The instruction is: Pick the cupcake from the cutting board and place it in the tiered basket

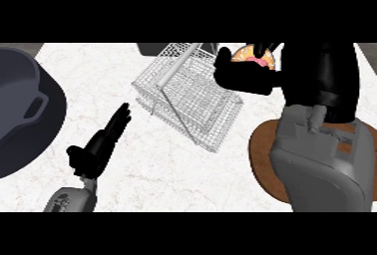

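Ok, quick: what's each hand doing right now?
Left hand: open, fingers straight, holding nothing.
Right hand: shut on the cupcake, next to the basket.

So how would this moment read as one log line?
right hand | holds cupcake | beside tiered basket | left hand open, resting

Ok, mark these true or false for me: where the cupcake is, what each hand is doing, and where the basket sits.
1. The right hand is curled round the cupcake. True.
2. The cupcake lies on the cutting board. False: it is in the right hand, beside the upper right of the tiered basket.
3. The left hand grips the tiered basket. False: it is open, fingers straight, apart from the basket at its lower left.
4. The tiered basket stands between the two hands. True.
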Motion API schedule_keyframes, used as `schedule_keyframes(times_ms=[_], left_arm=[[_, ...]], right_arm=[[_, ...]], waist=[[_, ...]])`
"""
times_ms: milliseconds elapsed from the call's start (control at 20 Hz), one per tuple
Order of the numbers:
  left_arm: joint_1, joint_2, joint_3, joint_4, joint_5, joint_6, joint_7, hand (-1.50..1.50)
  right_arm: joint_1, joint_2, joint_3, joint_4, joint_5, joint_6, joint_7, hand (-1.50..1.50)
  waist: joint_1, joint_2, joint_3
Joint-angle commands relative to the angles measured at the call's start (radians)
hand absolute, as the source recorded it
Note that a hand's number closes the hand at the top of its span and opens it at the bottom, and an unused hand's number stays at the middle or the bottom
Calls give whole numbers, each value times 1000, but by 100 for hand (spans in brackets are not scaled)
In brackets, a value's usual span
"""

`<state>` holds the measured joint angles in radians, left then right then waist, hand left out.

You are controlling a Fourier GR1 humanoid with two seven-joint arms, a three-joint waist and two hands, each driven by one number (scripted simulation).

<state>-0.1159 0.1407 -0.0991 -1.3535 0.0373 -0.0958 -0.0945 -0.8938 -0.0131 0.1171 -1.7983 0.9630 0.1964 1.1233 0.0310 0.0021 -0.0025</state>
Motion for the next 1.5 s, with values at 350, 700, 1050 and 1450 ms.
schedule_keyframes(times_ms=[350, 700, 1050, 1450], left_arm=[[-41, -18, -6, 3, -10, 4, 30, 0], [-14, -31, -6, 10, -25, 13, 12, 0], [-25, -41, -6, 3, -13, -4, 3, 0], [-27, -18, 12, 17, -12, -16, 16, 0]], right_arm=[[-310, 13, -61, 645, -83, -244, 9, 150], [-433, 13, -73, 915, -179, -395, -110, 150], [-516, 13, -73, 1088, -374, -579, -164, 150], [-496, 13, -91, 1041, -661, -700, -33, -150]], waist=[[21, 10, 1], [6, 6, 1], [27, 10, 1], [18, 0, 1]])
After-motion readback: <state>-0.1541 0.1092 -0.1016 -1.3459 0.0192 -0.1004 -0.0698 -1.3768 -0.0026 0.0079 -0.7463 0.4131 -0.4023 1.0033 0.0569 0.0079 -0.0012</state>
